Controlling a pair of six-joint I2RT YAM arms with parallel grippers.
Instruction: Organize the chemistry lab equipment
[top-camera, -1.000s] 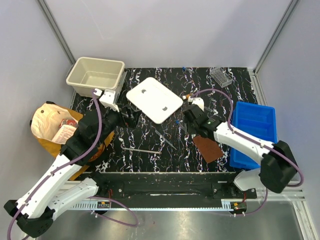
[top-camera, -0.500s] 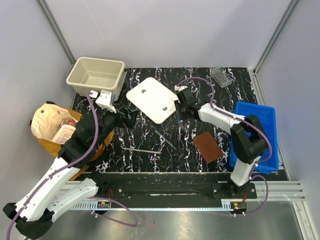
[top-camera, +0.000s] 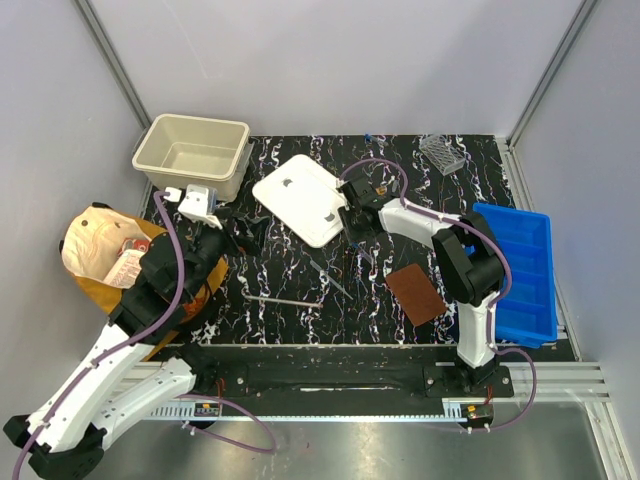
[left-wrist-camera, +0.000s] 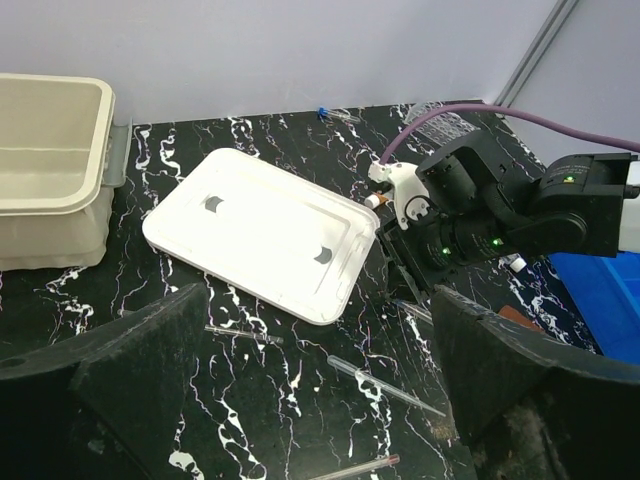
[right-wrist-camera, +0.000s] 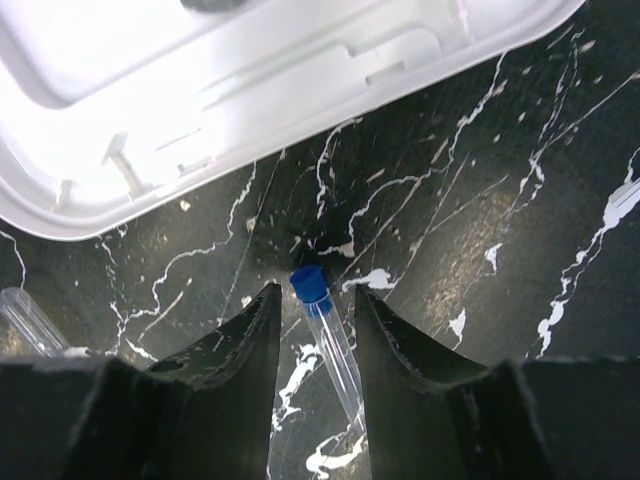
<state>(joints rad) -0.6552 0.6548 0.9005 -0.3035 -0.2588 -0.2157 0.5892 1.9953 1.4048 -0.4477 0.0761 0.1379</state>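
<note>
Blue-capped tube (right-wrist-camera: 328, 340) lies between the right fingers (right-wrist-camera: 240, 350) — spread, as are the left fingers (left-wrist-camera: 130, 350) — beside the white lid (right-wrist-camera: 250, 90).

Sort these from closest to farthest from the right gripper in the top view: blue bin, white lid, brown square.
1. white lid, just beside the right gripper.
2. brown square, toward the arm bases.
3. blue bin, far right edge.

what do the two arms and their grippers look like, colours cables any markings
The left arm and right arm both have white links with bulky black joints, and a purple cable loops along each. The left gripper carries a white block behind broad black fingers. The right gripper has black tapering wedge fingers; small green lights glow on its black wrist housing.
</note>
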